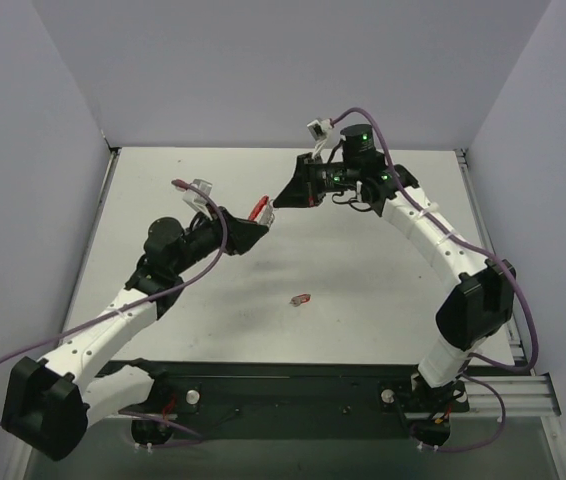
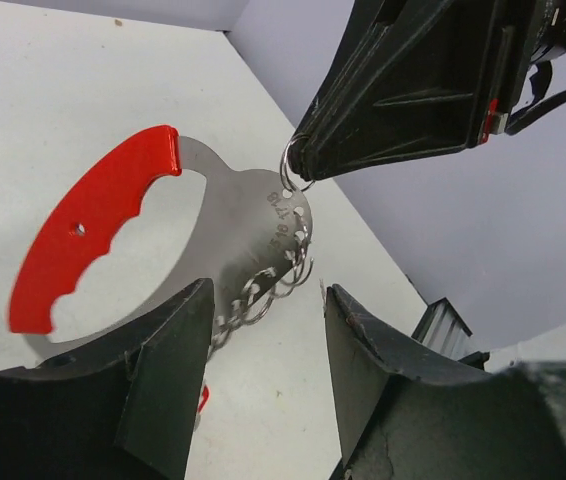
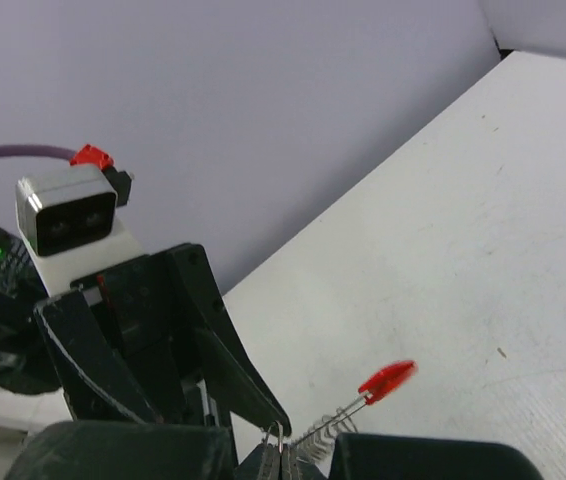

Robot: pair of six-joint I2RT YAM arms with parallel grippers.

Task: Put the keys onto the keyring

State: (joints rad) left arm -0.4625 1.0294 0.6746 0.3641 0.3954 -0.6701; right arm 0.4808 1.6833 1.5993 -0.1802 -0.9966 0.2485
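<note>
The jaws of the left gripper [image 2: 268, 300] are seen spread apart at the bottom of the left wrist view, with the keyring's row of small silver loops along the edge of a flat silver plate [image 2: 248, 215], lying between them unclamped. The right gripper [image 2: 298, 165], at the upper right of that frame, is closed on one loop at the plate's top, and the keyring's handle, a red curved band, is joined to the plate's left end. A small red piece [image 1: 300, 298] is seen on the white table [image 1: 363, 290] near the centre of the overhead view.
</note>
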